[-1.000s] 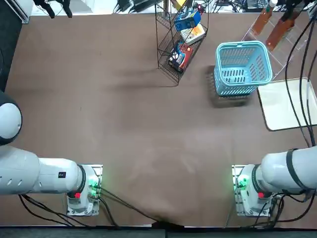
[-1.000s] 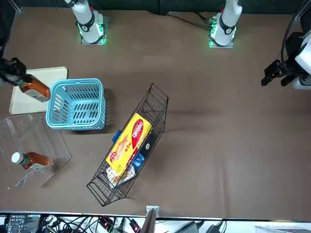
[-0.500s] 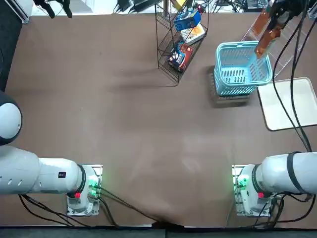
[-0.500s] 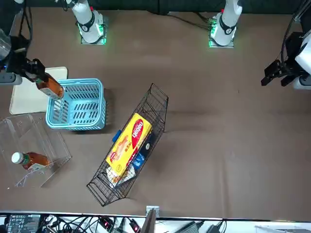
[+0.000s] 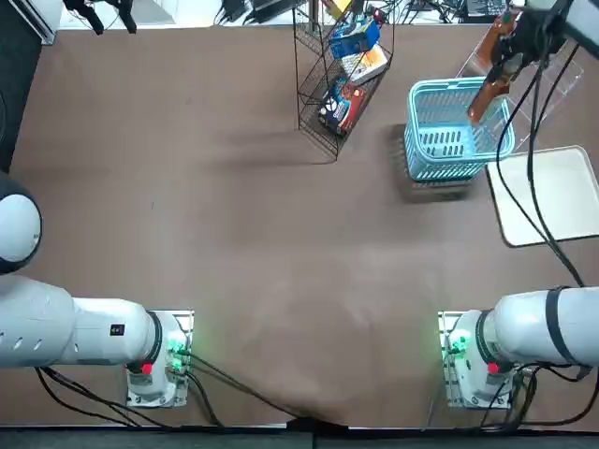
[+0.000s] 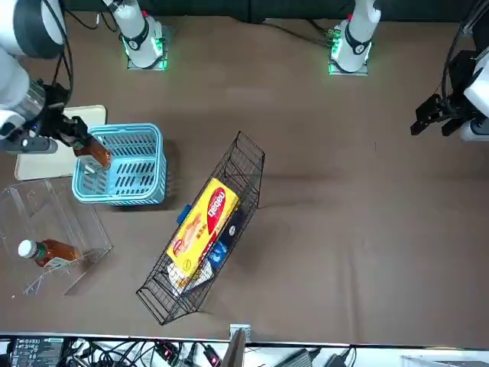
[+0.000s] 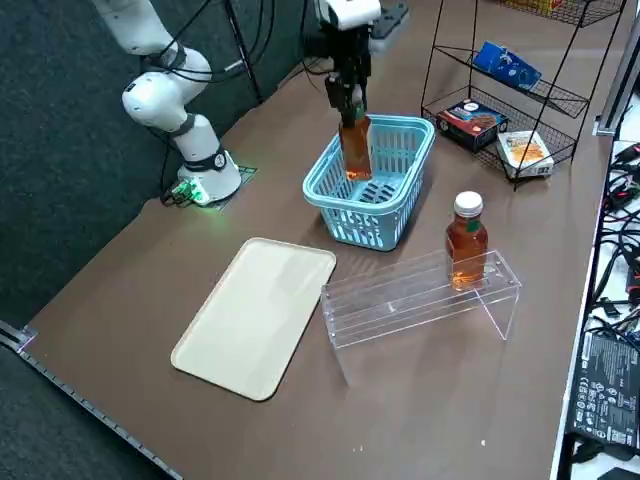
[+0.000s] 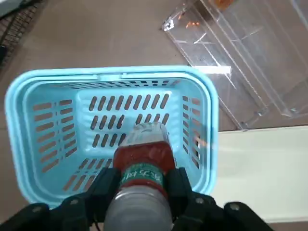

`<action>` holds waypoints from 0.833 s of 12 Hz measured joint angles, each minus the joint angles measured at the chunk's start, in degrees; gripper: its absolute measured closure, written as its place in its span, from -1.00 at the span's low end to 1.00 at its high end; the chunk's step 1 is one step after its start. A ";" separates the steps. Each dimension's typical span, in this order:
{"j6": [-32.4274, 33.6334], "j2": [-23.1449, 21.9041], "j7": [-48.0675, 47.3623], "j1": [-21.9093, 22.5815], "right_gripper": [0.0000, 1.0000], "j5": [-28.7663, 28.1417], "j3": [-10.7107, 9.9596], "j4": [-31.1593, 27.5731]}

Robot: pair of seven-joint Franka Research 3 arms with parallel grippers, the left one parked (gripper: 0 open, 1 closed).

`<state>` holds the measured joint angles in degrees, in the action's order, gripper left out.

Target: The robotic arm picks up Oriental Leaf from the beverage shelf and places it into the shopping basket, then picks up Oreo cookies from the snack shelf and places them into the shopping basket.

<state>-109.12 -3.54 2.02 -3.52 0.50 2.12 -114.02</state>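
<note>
In the right side view, a cream rectangular tray (image 7: 258, 315) lies at lower left of the frame. Up at centre, the right gripper (image 7: 349, 97) is clamped on an amber tea bottle (image 7: 356, 150), holding it upright over the light-blue slotted plastic shopping basket (image 7: 395, 216). Right of centre, a second amber bottle with a white cap (image 7: 466, 240) stands on the clear acrylic shelf (image 7: 420, 300). At upper right, the black wire snack rack (image 7: 508, 95) holds a blue cookie pack (image 7: 507, 65).
</note>
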 joint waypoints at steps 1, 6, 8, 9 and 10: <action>-1.66 0.44 -0.01 0.00 -0.12 0.00 0.00 -1.33; -8.61 4.55 -0.02 0.00 -0.12 0.00 0.00 -4.88; -12.44 6.27 -0.02 0.01 -0.12 0.00 0.00 -6.82; -13.99 7.15 -0.02 0.01 -0.12 0.00 0.00 -7.52; -15.23 8.12 -0.02 0.01 -0.12 0.00 0.00 -7.90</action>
<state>-124.34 4.58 2.00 -3.51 0.50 2.12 -121.92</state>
